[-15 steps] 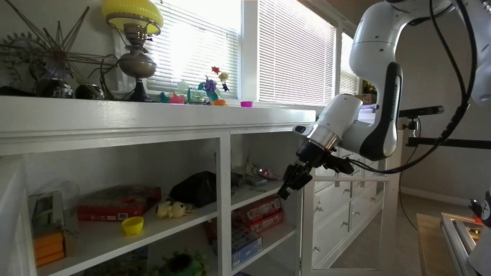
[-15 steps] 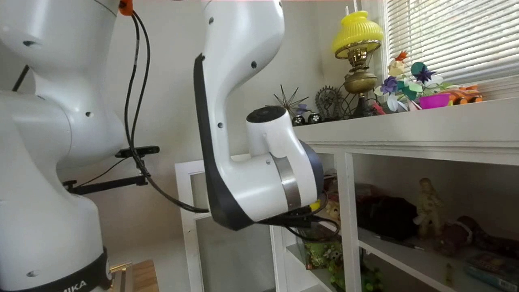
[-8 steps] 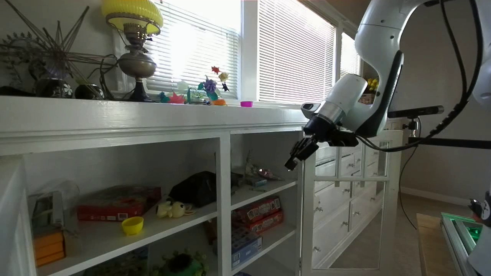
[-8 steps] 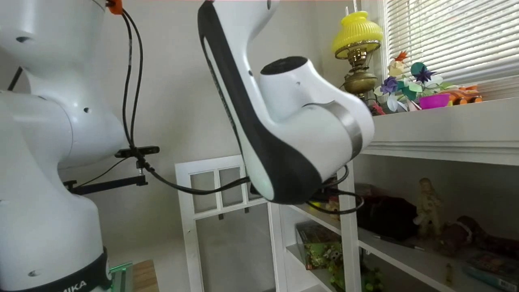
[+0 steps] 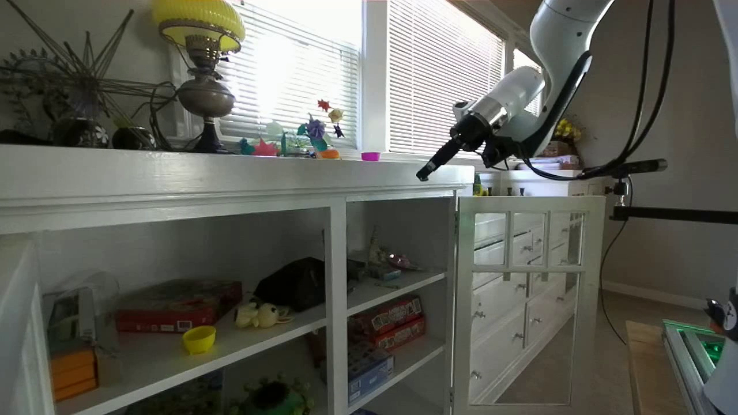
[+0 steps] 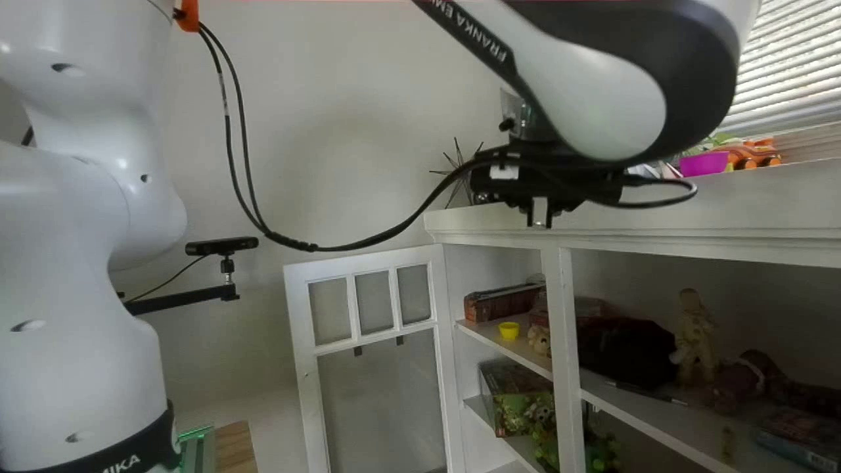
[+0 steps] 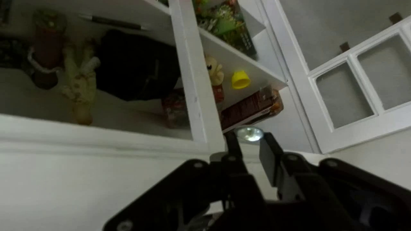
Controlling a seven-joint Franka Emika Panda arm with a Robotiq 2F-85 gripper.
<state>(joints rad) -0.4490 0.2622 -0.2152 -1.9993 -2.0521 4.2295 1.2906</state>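
The pincer (image 7: 249, 137) is gripping a small shiny round piece (image 7: 250, 133) btwn its tips, gap narrow; blur is hiding what it's made of. In an ext. view, the pincer is pointing down-left in the air, near the white cabinet (image 5: 230, 176)'s top edge; can't tell if touching. Below, right compartment: red boxes (image 5: 398, 324) are lying stacked on the lower shelf (image 5: 430, 346), w/ a blue box (image 5: 373, 377) sitting to the near left. On the left-hand shelf (image 5: 144, 362), a yellow cup (image 5: 199, 341) is sitting close to the front, a cream plush toy (image 5: 264, 315) lying to its right, a red box (image 5: 179, 308) behind, a black bag (image 5: 297, 283) slumping far right. Up top, a magenta cup (image 5: 371, 156) is sitting right of the paper flowers (image 5: 316, 129); a yellow-shaded lamp (image 5: 206, 95) is standing farther left. Rt side, a glass-paned door (image 5: 530, 268) is jutting out.
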